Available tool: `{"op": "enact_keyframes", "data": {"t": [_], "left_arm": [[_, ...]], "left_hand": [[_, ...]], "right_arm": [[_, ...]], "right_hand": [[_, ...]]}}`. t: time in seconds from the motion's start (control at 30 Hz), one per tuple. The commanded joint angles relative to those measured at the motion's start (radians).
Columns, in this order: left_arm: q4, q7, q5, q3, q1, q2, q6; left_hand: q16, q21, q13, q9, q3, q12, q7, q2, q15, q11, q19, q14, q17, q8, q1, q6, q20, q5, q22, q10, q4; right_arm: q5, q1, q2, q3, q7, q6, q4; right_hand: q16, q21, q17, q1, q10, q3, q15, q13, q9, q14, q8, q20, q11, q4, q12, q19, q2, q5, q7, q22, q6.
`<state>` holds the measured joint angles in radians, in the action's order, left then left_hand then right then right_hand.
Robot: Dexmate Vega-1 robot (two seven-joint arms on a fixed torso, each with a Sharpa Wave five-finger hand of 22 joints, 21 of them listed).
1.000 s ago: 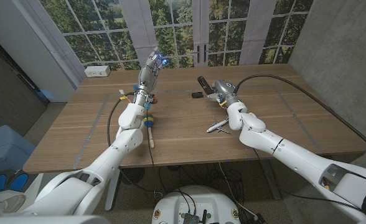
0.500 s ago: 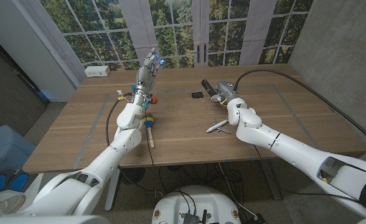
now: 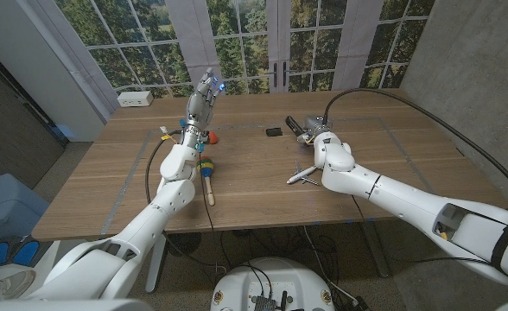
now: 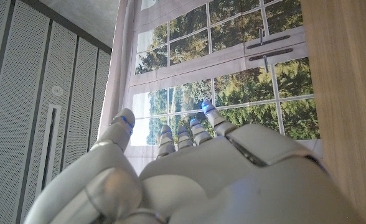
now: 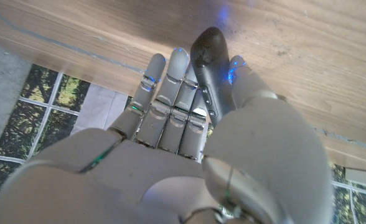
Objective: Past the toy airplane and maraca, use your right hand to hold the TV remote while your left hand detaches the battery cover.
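Note:
My right hand (image 3: 313, 132) grips the black TV remote (image 3: 294, 123) just above the table's far middle; the remote's end sticks out toward the left. In the right wrist view the remote (image 5: 208, 68) lies between the thumb and the fingers (image 5: 170, 93). A small flat black piece (image 3: 274, 131), likely the battery cover, lies on the wood just left of the remote. My left hand (image 3: 204, 93) is raised over the far left of the table, fingers stretched and apart, holding nothing; the left wrist view shows the same hand (image 4: 189, 162) bare. The toy airplane (image 3: 301, 175) and the maraca (image 3: 207, 177) lie nearer me.
A white power strip (image 3: 136, 98) sits at the table's far left corner. A small orange object (image 3: 212, 136) lies beside my left forearm. Windows stand behind the far edge of the wooden table (image 3: 384, 164), and a concrete wall runs along the right.
My right hand has shifted a little to the right and lower with the remote, its forearm swinging in. The left hand has barely moved.

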<state>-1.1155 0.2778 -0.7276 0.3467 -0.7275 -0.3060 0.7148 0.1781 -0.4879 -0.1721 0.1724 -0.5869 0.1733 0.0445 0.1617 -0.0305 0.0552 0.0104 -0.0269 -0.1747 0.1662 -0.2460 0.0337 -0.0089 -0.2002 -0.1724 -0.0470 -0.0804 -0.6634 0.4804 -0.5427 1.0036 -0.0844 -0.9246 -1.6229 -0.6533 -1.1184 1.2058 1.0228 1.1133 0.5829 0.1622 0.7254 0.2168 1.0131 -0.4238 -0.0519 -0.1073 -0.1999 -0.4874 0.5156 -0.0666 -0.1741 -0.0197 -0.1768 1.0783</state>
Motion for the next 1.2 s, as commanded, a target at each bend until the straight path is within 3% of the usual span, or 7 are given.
{"op": "enact_keyframes", "data": {"t": [0.03, 0.17, 0.6, 0.83, 0.9, 1.07, 1.2], "left_arm": [[0.008, 0.018, -0.014, -0.007, 0.000, -0.002, 0.004], [0.011, 0.025, -0.017, -0.008, 0.002, -0.003, 0.004], [0.023, 0.041, -0.023, -0.012, 0.012, -0.004, 0.005], [0.028, 0.050, -0.026, -0.013, 0.017, -0.004, 0.009], [0.028, 0.052, -0.027, -0.014, 0.017, -0.004, 0.009], [0.025, 0.052, -0.026, -0.014, 0.016, -0.007, 0.006], [0.019, 0.052, -0.024, -0.013, 0.013, -0.010, 0.004]], "left_hand": [[0.003, 0.004, -0.001, -0.001, -0.001, 0.008, 0.001, 0.020, -0.021, 0.006, -0.005, -0.006, -0.003, 0.008, 0.009, -0.003, 0.001, -0.007, -0.001, -0.007, 0.008], [0.003, 0.005, -0.001, -0.001, -0.002, 0.009, 0.001, 0.018, -0.021, 0.006, -0.006, -0.006, -0.003, 0.009, 0.010, -0.003, 0.001, -0.007, -0.001, -0.008, 0.008], [0.003, 0.011, -0.001, -0.002, -0.003, 0.010, -0.001, 0.007, -0.020, 0.006, -0.010, -0.007, -0.001, 0.010, 0.018, -0.003, -0.001, -0.006, -0.001, -0.009, 0.008], [0.004, 0.013, 0.000, -0.002, -0.003, 0.011, -0.002, 0.004, -0.020, 0.004, -0.011, -0.005, 0.000, 0.011, 0.021, -0.001, 0.000, -0.006, -0.001, -0.008, 0.007], [0.004, 0.014, 0.000, -0.002, -0.004, 0.011, -0.002, 0.003, -0.020, 0.005, -0.012, -0.005, 0.000, 0.012, 0.022, 0.000, 0.000, -0.006, -0.001, -0.007, 0.006], [0.004, 0.015, 0.000, -0.002, -0.005, 0.012, -0.003, 0.002, -0.021, 0.006, -0.018, -0.003, 0.001, 0.012, 0.024, 0.001, 0.001, -0.006, -0.001, -0.006, 0.006], [0.004, 0.016, 0.000, -0.002, -0.006, 0.013, -0.003, 0.002, -0.022, 0.006, -0.019, -0.002, 0.001, 0.013, 0.025, 0.002, 0.001, -0.006, -0.001, -0.004, 0.005]], "right_arm": [[-0.071, -0.181, 0.060, 0.226, -0.140, -0.203, 0.141], [-0.052, -0.199, 0.068, 0.246, -0.145, -0.216, 0.159], [0.031, -0.360, 0.145, 0.434, -0.323, -0.287, 0.308], [0.085, -0.391, 0.161, 0.474, -0.310, -0.306, 0.328], [0.096, -0.385, 0.157, 0.467, -0.276, -0.312, 0.317], [0.129, -0.384, 0.148, 0.468, -0.229, -0.329, 0.292], [0.164, -0.389, 0.130, 0.468, -0.211, -0.328, 0.268]], "right_hand": [[0.001, -0.005, 0.003, 0.087, 0.022, 0.031, 0.058, 0.003, 0.004, 0.000, 0.001, -0.041, -0.017, 0.030, 0.002, -0.005, 0.091, -0.006, -0.001, -0.002, -0.004], [0.001, -0.006, 0.002, 0.088, 0.023, 0.030, 0.058, 0.005, 0.004, 0.000, 0.001, -0.041, -0.017, 0.029, 0.002, -0.005, 0.092, -0.006, 0.000, -0.002, -0.005], [-0.002, -0.010, 0.003, 0.087, 0.024, 0.027, 0.057, 0.010, 0.006, 0.002, 0.003, -0.039, -0.016, 0.031, 0.004, -0.008, 0.096, -0.007, 0.002, -0.001, -0.008], [-0.002, -0.010, 0.003, 0.087, 0.018, 0.024, 0.057, 0.015, 0.010, -0.001, 0.007, -0.038, -0.024, 0.031, 0.007, -0.014, 0.098, -0.008, -0.005, -0.001, -0.019], [0.011, -0.004, -0.006, 0.079, -0.003, 0.019, 0.054, 0.014, 0.013, -0.020, 0.012, -0.033, -0.022, 0.037, 0.020, -0.043, 0.103, -0.009, -0.010, -0.001, -0.035], [0.073, -0.001, -0.053, -0.016, -0.116, -0.047, 0.042, -0.012, 0.014, -0.121, 0.073, 0.029, -0.009, 0.068, 0.090, -0.060, 0.083, -0.001, -0.011, 0.001, -0.170], [0.165, 0.024, -0.126, -0.142, -0.320, -0.114, 0.019, -0.031, 0.008, -0.249, 0.175, 0.105, 0.020, 0.092, 0.182, -0.080, 0.054, -0.002, 0.012, 0.003, -0.365]]}}
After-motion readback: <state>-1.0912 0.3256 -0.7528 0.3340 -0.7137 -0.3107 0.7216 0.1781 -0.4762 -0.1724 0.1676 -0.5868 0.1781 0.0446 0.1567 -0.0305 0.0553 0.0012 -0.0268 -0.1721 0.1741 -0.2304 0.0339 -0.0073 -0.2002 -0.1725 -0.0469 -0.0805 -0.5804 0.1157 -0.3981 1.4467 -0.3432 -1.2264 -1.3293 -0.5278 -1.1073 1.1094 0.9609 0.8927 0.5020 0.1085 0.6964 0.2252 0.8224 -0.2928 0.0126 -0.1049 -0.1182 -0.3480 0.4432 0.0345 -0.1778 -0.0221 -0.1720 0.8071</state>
